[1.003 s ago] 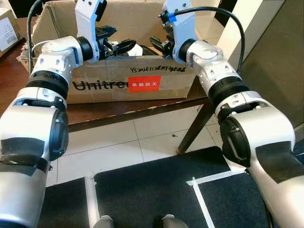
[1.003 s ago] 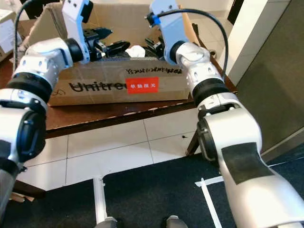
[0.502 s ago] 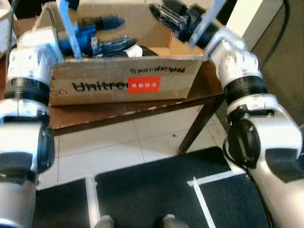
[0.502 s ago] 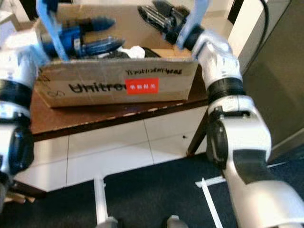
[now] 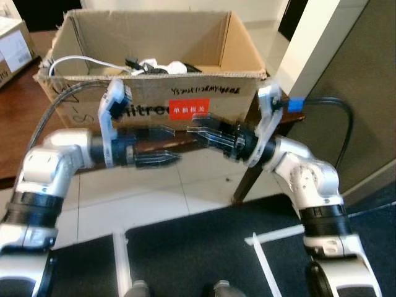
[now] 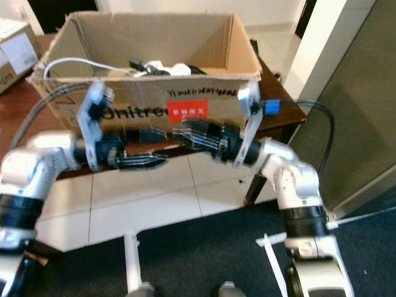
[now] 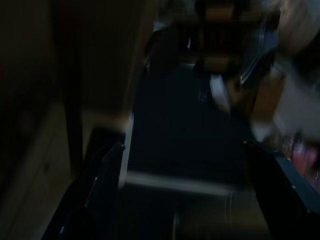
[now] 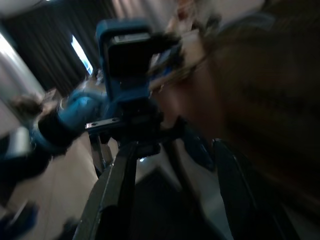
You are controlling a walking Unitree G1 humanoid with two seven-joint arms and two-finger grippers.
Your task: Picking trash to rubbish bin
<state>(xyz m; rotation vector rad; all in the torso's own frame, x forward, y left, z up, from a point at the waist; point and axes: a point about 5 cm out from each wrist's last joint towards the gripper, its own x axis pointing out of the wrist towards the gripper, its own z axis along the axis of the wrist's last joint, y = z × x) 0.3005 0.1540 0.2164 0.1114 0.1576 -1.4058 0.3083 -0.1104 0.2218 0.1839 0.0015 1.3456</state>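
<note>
Cardboard box (image 5: 204, 34), holding white trash (image 5: 175, 65), lies at twelve o'clock from both grippers, at about their level; left gripper (image 5: 166, 145) and right gripper (image 5: 199, 130), fingers spread and empty, point at each other, about equally near.

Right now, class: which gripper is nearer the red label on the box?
Right. The right gripper is just below the red label; the left gripper is lower and further to the robot's left.

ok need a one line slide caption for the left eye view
Both grippers, left and right, open and empty, face each other in front of the brown cardboard box of cables on the dark wooden table.
</note>
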